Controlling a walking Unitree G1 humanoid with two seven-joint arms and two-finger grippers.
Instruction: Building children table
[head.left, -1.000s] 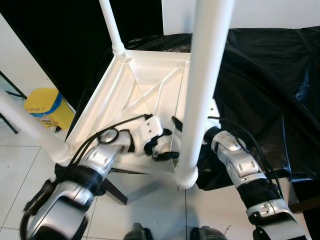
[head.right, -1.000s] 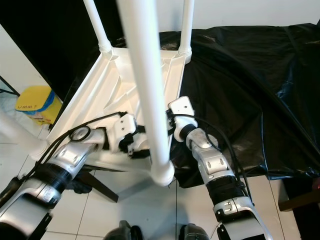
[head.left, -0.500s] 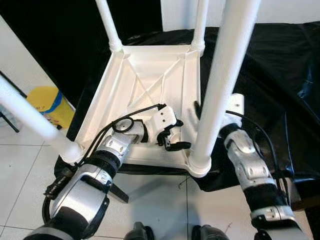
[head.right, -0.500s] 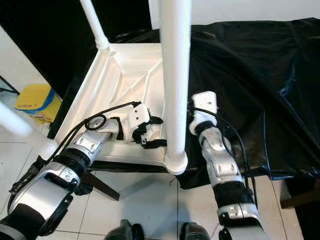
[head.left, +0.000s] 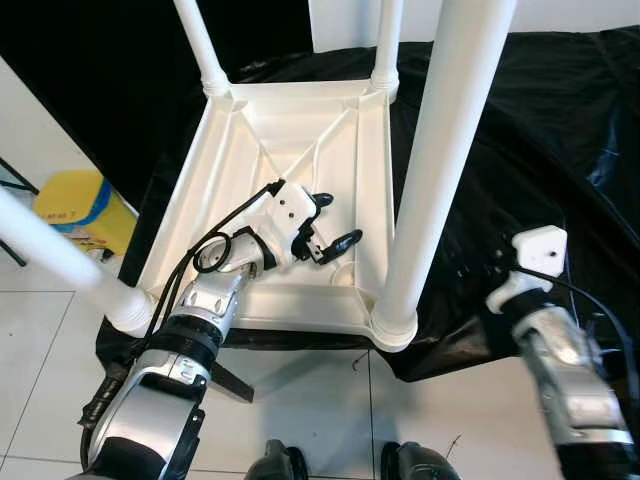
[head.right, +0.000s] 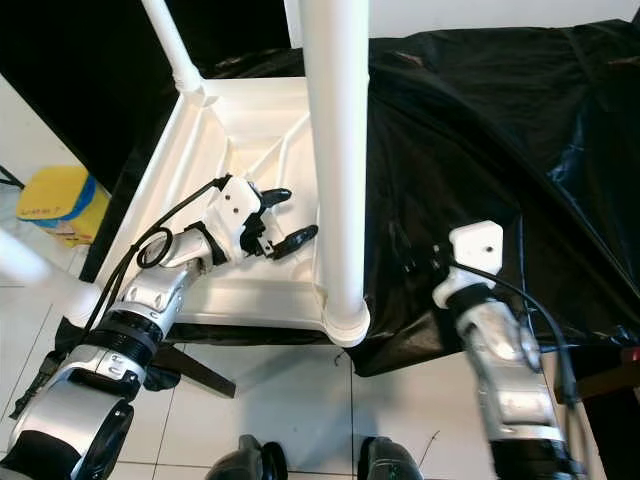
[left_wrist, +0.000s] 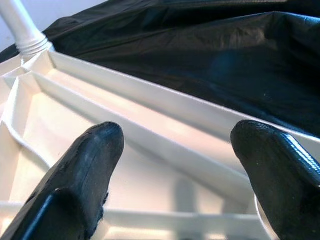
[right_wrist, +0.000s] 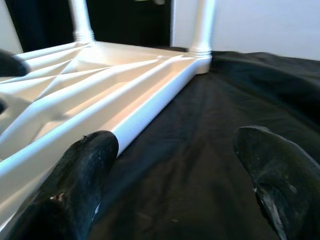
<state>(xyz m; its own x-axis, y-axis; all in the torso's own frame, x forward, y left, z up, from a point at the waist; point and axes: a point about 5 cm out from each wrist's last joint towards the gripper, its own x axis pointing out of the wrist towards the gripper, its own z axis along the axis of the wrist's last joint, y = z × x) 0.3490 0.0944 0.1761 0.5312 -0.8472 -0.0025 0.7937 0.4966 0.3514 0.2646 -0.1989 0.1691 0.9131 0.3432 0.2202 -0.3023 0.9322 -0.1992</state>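
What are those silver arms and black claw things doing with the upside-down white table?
Those are a robot's two arms. Two pictures come from cameras in its head, looking down. Two more come from cameras on its wrists. Each arm ends in a pincer with two black fingers. The white table lies upside down on a black sheet, legs pointing up. The left pincer is open over the table's underside, holding nothing. The right pincer is open above the sheet beside the table. A yellow container sits on the floor.
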